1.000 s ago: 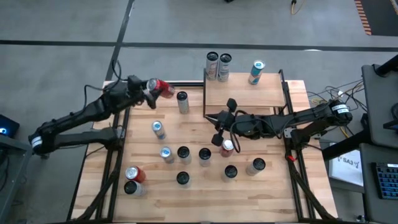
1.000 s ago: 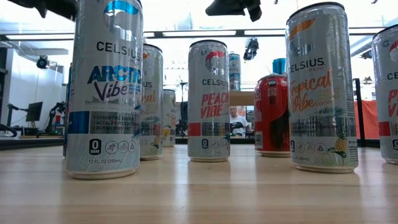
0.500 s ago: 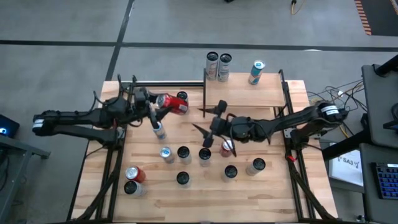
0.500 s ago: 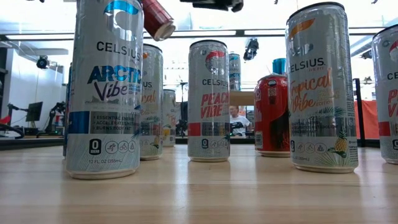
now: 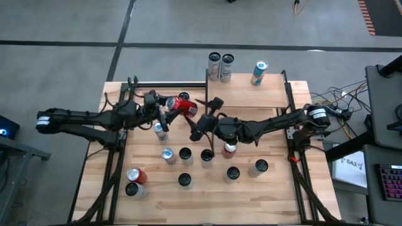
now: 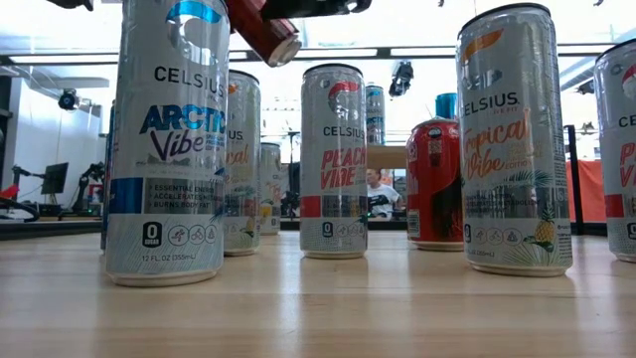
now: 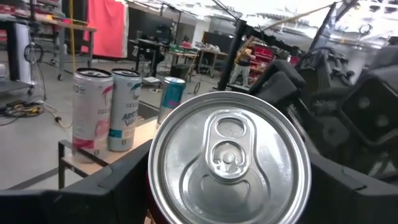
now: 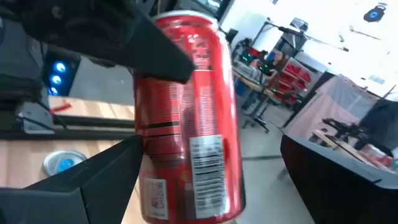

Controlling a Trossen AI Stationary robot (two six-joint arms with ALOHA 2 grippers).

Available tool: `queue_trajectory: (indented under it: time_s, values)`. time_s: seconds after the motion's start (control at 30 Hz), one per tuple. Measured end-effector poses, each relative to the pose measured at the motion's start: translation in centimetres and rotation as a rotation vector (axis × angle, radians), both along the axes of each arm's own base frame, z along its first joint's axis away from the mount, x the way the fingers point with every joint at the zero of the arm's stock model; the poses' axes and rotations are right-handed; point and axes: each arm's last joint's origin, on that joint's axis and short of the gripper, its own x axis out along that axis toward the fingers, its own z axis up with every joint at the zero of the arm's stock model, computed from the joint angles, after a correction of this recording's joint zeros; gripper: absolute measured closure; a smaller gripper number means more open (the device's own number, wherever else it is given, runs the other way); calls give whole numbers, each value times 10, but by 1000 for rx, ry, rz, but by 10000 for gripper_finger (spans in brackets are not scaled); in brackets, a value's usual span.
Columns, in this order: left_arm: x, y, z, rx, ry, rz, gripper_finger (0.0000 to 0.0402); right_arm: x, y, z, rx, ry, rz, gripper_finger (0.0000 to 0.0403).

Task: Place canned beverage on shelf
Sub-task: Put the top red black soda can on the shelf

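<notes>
Left gripper holds a red can in the air; right gripper spread wide beside it.
High view: red can tilted above the surface, left of the shelf; three cans at the shelf's far edge. Low view: "CELSIUS" cans read "ARCTIC Vibe", "PEACH VIBE", "Tropical Vibe". Left wrist: can top fills the lower middle of the frame, gripper clamped on it. Right wrist: red can with barcode lies between the wide-open gripper's fingers; contact unclear.

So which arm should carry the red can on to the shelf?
Probably the right. Its open end effector already brackets the red can held by the left end effector, and its arm lies alongside the shelf.
</notes>
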Motion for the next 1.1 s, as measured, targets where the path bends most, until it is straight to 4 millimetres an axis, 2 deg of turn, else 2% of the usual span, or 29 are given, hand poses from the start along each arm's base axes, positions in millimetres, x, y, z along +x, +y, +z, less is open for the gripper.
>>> queue_trajectory:
  time_s: [0.37, 0.47, 0.63, 0.8, 1.1]
  values:
    - [9, -1, -3, 1, -15, -29, 114, 20, -12, -3, 89, 57, -1, 37]
    - [8, -1, -2, 4, -20, -29, 114, 20, -15, -2, 99, 53, -7, 53]
    - [8, -1, -2, 21, -6, -27, 114, 20, -19, -3, 114, 55, -1, 103]
    - [7, -1, -2, 33, -5, -23, 111, 20, -20, -3, 122, 52, 7, 104]
    - [6, -1, 1, 102, 4, -26, 42, 12, -20, 3, 145, 81, 3, 104]
